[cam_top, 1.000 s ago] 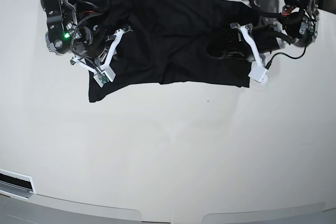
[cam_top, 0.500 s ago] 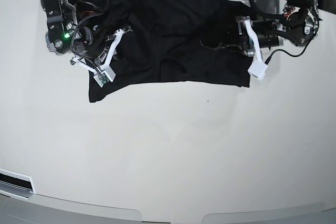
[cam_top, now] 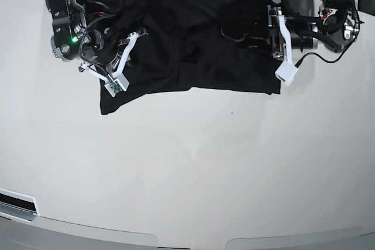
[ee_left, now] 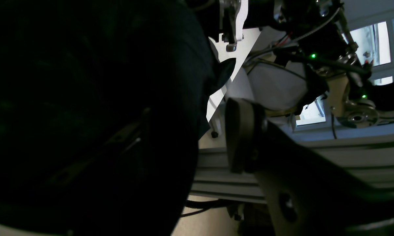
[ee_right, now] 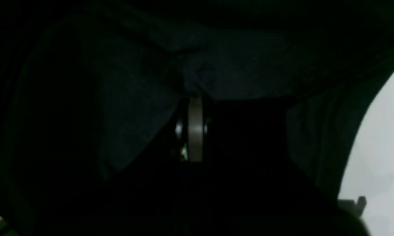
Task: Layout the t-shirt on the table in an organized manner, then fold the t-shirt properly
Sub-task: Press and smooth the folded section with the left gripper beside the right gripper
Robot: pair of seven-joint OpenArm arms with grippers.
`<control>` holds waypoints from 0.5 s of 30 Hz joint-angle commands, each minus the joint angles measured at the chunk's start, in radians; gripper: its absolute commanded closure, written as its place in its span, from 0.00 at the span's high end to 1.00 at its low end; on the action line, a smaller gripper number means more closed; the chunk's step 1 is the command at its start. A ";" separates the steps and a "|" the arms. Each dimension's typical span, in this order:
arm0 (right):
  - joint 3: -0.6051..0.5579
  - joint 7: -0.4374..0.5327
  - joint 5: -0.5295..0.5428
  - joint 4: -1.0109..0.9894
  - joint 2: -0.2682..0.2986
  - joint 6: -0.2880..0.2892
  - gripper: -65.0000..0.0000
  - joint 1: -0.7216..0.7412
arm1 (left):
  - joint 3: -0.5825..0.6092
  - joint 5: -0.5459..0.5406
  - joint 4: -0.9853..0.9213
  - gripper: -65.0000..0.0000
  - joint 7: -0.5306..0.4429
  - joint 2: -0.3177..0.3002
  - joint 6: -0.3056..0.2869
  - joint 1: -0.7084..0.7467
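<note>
One black t-shirt (cam_top: 193,45) lies rumpled on the white table (cam_top: 193,168).
Only the right wrist view shows the right gripper (ee_right: 195,95) pinching its fabric; the left gripper (cam_top: 258,30) stands spread.

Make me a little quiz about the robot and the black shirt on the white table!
1. True or false: the t-shirt lies neatly folded in the middle of the table.
2. Which gripper pinches the cloth shut: A) left gripper, B) right gripper?
3. Fill in: the shirt lies near the table's ___ edge in the base view, far or near?

Key:
1. False. It is spread out and wrinkled.
2. B. The wrist view shows fabric bunched at its tip.
3. Far.
</note>
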 commanded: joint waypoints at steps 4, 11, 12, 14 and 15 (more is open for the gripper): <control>-0.002 -0.021 0.000 0.004 0.000 0.003 0.00 0.000 | 0.037 -0.025 0.014 0.41 -0.006 -0.008 -0.006 -0.006; -0.002 -0.022 0.000 0.004 0.000 0.004 0.00 0.000 | 0.092 -0.025 0.014 0.00 0.024 -0.008 -0.006 -0.006; -0.002 -0.022 0.000 0.004 0.000 0.004 0.00 0.000 | 0.092 -0.025 0.016 0.00 0.028 -0.008 -0.006 -0.007; -0.002 -0.023 0.000 0.004 0.000 0.004 0.00 0.000 | 0.091 -0.025 0.016 0.00 0.030 -0.008 -0.006 -0.007; -0.002 -0.025 0.000 0.004 0.000 0.004 0.00 0.000 | 0.090 -0.025 0.016 0.00 0.030 -0.008 -0.006 -0.007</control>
